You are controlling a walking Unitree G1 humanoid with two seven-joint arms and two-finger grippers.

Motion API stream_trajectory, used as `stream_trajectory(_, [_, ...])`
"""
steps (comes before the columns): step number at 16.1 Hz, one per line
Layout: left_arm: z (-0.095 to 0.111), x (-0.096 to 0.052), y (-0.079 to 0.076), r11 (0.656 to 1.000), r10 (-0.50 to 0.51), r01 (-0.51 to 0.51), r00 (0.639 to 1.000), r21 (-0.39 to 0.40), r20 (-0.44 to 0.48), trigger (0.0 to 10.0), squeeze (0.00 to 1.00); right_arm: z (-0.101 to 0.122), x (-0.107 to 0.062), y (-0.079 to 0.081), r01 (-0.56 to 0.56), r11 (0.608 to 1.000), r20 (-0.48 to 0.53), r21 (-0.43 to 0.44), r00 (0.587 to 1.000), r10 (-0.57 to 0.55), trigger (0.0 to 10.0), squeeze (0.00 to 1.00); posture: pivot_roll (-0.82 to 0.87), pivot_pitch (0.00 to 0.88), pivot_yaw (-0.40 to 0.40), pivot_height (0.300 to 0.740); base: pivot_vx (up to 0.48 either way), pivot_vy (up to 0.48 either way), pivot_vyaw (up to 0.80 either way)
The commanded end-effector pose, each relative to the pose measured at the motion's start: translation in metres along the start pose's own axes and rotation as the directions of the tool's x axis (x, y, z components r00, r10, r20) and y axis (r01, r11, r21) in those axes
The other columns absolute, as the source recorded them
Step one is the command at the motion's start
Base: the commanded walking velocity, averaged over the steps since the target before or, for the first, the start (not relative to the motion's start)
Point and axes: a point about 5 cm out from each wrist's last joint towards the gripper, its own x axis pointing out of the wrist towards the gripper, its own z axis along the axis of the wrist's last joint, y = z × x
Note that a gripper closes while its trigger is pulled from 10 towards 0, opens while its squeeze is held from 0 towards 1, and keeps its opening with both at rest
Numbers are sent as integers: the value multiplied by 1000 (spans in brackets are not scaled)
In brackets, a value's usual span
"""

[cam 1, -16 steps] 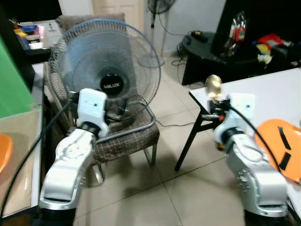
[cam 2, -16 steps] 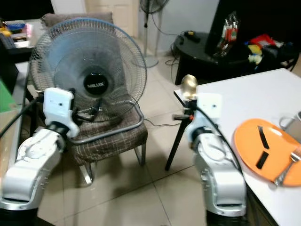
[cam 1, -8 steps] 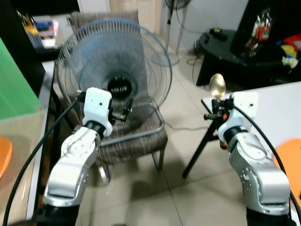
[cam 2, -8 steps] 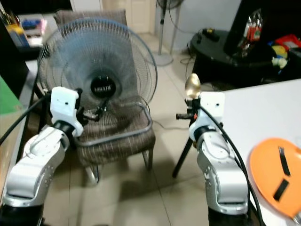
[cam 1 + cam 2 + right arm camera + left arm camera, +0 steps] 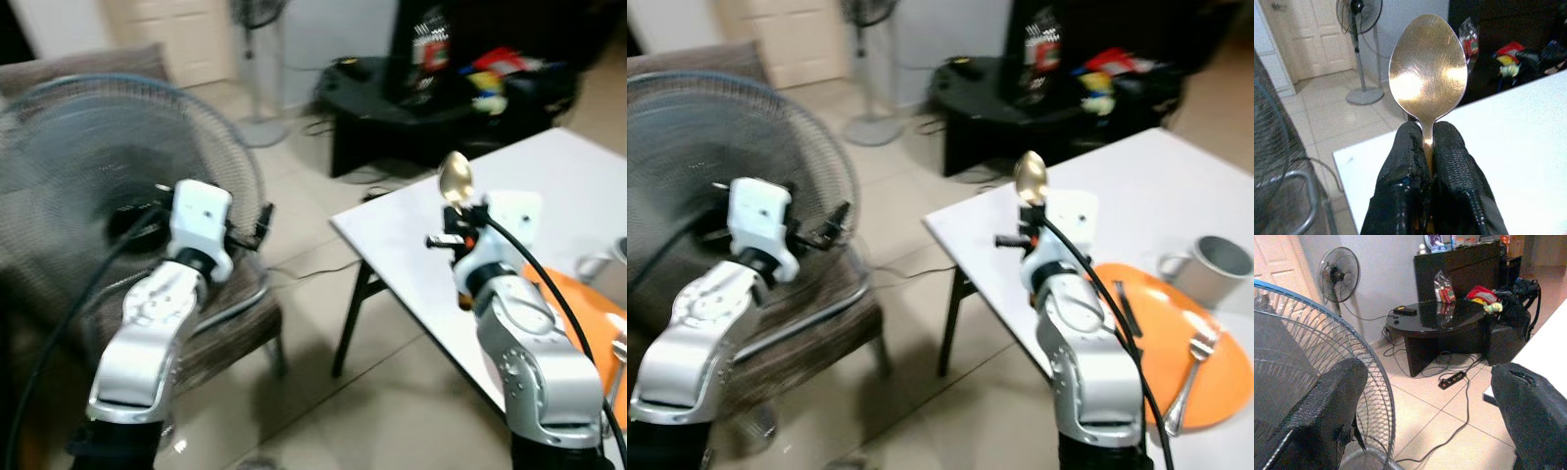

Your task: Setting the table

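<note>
My right gripper [image 5: 1425, 134] is shut on the handle of a golden spoon [image 5: 1427, 68], holding it upright with the bowl on top. In the eye views the spoon [image 5: 1030, 178] stands over the far edge of the white table [image 5: 1127, 191]. On that table lie an orange plate [image 5: 1161, 338] with a fork [image 5: 1187, 377] on its right side, and a metal mug [image 5: 1209, 267] just behind it. My left gripper [image 5: 1425, 396] is open and holds nothing; it hovers in front of the fan [image 5: 88, 157], left of the table.
A big blue-rimmed fan sits on a checked chair [image 5: 225, 313] at the left. A black low table [image 5: 411, 108] with clutter stands behind the white table, a pedestal fan [image 5: 257, 59] at the back. Tiled floor [image 5: 392, 392] lies between chair and table.
The whole view has swung to the right: the fan slid left, and the table with plate, fork and mug came further into sight. Both arms keep their pose, spoon still held.
</note>
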Motion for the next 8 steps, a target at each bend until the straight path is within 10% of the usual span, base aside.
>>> stream_trajectory(1, [1, 0, 3, 1000, 6, -6, 1000, -1, 1, 10000, 0, 6, 0, 5, -25, 1000, 22, -11, 999, 25, 10000, 0, 59, 0, 5, 740, 296, 0, -800])
stream_trajectory(8, [2, 1, 3, 1000, 4, -4, 1000, 2, 6, 10000, 0, 11, 0, 8, -28, 999, 36, -17, 999, 28, 10000, 0, 62, 0, 8, 740, 296, 0, -800])
